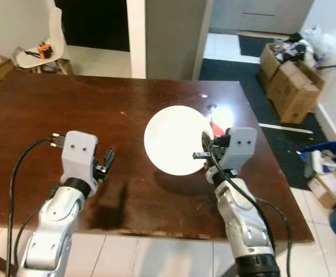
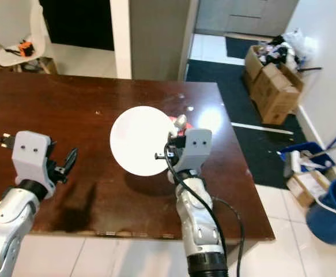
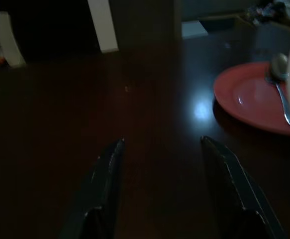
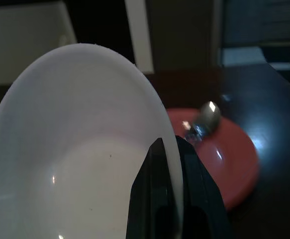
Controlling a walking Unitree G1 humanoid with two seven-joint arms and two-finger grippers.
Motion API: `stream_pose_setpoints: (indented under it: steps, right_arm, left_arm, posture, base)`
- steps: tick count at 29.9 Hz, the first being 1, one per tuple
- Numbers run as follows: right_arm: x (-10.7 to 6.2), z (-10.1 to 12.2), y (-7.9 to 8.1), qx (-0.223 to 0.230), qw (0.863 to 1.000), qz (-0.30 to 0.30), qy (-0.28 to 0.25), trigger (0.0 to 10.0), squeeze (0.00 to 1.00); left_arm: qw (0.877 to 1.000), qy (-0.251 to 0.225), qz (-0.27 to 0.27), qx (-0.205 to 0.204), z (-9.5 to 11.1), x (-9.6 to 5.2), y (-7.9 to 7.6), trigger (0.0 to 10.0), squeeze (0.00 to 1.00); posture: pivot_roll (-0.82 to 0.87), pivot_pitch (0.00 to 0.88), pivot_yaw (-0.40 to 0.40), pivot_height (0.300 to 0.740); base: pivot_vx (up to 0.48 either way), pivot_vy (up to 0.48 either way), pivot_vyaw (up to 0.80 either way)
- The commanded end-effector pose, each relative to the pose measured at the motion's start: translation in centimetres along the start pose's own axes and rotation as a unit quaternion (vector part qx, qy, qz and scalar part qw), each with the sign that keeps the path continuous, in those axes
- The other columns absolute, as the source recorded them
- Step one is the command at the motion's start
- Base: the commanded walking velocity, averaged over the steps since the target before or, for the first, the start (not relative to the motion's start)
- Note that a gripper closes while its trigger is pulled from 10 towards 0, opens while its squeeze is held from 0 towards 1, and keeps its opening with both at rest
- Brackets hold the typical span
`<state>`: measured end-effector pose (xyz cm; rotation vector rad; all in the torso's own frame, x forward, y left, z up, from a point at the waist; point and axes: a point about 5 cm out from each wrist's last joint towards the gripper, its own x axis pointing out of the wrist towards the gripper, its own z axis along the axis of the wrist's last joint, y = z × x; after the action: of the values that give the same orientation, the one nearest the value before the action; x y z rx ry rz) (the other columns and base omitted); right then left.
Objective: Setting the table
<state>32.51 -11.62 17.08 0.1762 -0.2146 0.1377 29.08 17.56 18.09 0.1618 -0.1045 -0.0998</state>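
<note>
- The big brown table (image 1: 52,133) lies under both arms.
- The right gripper (image 4: 169,164) is held up above the table, arm bent upward — its two black fingers are pinched on the rim of a white bowl (image 1: 176,138), one finger inside and one outside.
- Just past those fingers a red plate (image 3: 249,97) sits on the table, with a spoon (image 3: 281,84) on it.
- The left gripper (image 3: 162,149) hovers well above the table — its fingers are spread apart and hold nothing.
</note>
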Motion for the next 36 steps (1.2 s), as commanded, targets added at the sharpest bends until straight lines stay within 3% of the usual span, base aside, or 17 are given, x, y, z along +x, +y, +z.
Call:
stream_pose_setpoints:
  steps: [1,11,19,36]
  right_arm:
    - [0.03,-0.04,0.28,0.003,1.000,0.003,0.001,10.0,0.00]
    - [0.08,-0.05,0.35,0.021,1.000,0.004,-0.001,10.0,0.00]
    - [0.23,0.17,0.68,0.110,0.994,0.009,0.003,10.0,0.00]
    - [0.18,0.08,0.56,0.128,0.992,0.011,0.009,10.0,0.00]
  left_arm:
    - [1.000,0.005,0.002,0.005,-0.25,-0.12,0.16,10.0,0.00]
    - [1.000,0.004,0.002,0.007,-0.27,-0.05,0.26,10.0,0.00]
    - [1.000,0.003,0.001,0.009,-0.31,-0.03,0.28,10.0,0.00]
    - [1.000,0.004,0.000,0.011,-0.42,-0.11,0.27,10.0,0.00]
  posture:
    - [0.05,0.051,0.040,0.740]
    - [0.06,0.044,0.042,0.740]
    - [0.06,0.034,0.044,0.740]
    - [0.06,0.032,0.046,0.740]
  base:
    - [-0.262,0.000,0.00]
    - [-0.255,0.000,0.00]
    - [-0.090,0.000,0.00]
    - [0.000,0.000,0.00]
